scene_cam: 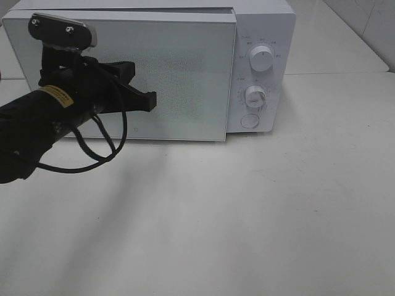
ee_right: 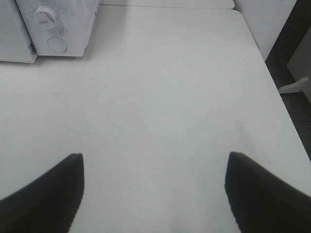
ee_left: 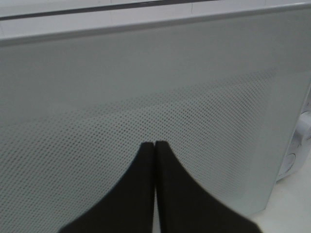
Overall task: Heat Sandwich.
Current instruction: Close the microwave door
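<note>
White tabletop point(scene_cam: 247, 216) bearing a boxy white microwave oven point(scene_cam: 262, 37).
From high up, the black left gripper point(scene_cam: 150, 100) stood in front of the oven's grey dotted door point(scene_cam: 185, 74), with round white knobs point(scene_cam: 260, 60) on the panel beside it. Its wrist view showed the black fingers point(ee_left: 141, 194) pressed together, holding nothing, tips toward the door. The right gripper point(ee_right: 155, 156) hung spread wide over bare tabletop, well away from the oven. No view showed the sandwich.

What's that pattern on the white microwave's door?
A fine mesh of tiny dots over the pale grey microwave door, clearest in the left wrist view.
</note>
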`<state>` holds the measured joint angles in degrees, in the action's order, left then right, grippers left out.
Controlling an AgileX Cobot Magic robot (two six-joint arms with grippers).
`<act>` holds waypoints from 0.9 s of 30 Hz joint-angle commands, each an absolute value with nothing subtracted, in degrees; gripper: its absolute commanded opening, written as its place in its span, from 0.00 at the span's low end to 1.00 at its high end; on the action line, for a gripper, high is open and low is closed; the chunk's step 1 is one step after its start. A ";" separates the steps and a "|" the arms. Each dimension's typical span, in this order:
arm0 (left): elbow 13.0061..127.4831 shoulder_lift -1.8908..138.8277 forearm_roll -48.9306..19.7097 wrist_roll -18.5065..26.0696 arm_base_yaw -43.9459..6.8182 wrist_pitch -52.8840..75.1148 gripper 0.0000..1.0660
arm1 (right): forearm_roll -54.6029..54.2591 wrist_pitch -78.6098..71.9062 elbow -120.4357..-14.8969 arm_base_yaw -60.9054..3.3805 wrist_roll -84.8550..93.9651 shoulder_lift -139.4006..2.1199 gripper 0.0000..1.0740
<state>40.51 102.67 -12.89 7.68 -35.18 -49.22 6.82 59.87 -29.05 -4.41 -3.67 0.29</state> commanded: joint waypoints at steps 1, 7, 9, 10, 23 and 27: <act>44.29 104.97 -16.33 9.00 -37.01 -49.85 0.00 | 6.82 59.24 -28.93 -3.90 -3.78 1.78 0.71; 48.76 108.12 -18.51 9.00 -38.27 -49.79 0.00 | 6.82 59.24 -28.93 -3.90 -3.78 1.78 0.71; 50.42 109.32 -18.74 9.00 -38.62 -49.62 0.00 | 6.82 59.24 -28.93 -3.90 -3.78 1.78 0.71; 52.08 110.41 -18.74 9.11 -39.19 -49.62 0.00 | 6.82 59.24 -28.93 -3.90 -3.78 1.78 0.71; 59.93 115.11 -19.42 9.17 -39.48 -47.84 0.00 | 6.88 59.24 -28.93 -3.90 -3.84 1.78 0.71; 61.82 116.37 -20.23 9.17 -39.48 -47.38 0.00 | 6.88 59.24 -28.93 -3.90 -3.84 1.78 0.71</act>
<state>60.28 116.02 -16.79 9.17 -40.39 -46.01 6.82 59.87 -29.05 -4.41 -3.67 0.29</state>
